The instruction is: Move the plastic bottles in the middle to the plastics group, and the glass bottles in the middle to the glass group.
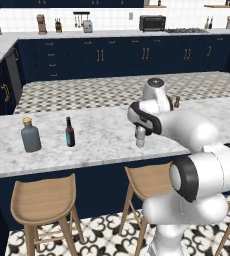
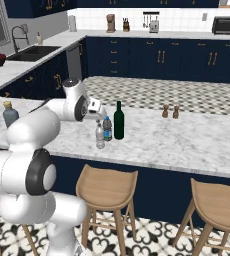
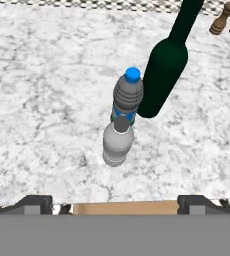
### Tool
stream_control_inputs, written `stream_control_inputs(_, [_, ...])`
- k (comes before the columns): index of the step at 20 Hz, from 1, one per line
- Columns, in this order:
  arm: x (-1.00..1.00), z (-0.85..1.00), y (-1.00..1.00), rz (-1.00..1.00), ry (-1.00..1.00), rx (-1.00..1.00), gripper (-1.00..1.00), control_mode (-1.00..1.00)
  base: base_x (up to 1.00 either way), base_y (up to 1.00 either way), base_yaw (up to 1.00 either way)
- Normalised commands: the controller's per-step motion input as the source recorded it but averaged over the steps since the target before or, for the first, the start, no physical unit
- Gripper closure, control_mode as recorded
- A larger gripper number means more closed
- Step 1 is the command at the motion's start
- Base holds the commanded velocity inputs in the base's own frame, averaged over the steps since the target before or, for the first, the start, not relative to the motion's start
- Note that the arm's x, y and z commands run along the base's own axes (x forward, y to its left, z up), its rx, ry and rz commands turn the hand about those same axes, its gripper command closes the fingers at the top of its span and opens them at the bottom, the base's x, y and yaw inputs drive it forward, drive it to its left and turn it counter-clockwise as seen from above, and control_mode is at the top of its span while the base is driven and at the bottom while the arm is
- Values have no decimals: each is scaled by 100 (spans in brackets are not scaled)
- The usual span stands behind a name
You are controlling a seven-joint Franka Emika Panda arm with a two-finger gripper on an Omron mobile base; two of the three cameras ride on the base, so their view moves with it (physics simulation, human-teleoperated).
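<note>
We're lining up w/ gripper (image 3: 115, 204) wide open, empty, higher than the clear-grey bottle (image 3: 118, 141) but short of it; next: move forward and down, close on it.

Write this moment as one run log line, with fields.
phase: approach | gripper: open, holding nothing | nearest: clear-grey bottle | behind it: blue-capped bottle, green wine bottle
</note>
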Motion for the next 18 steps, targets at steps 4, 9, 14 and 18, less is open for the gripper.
stream_control_inputs(4, [2,-32,-5,0,0,5,-100,-100,0,0,0])
stream_control_inputs(9, [0,-12,-17,0,0,12,-100,-100,0,0,0])
stream_control_inputs(14, [15,-12,-1,0,2,1,-100,-100,0,0,0])
stream_control_inputs(18, [18,-27,0,0,2,0,-100,-100,0,0,0])
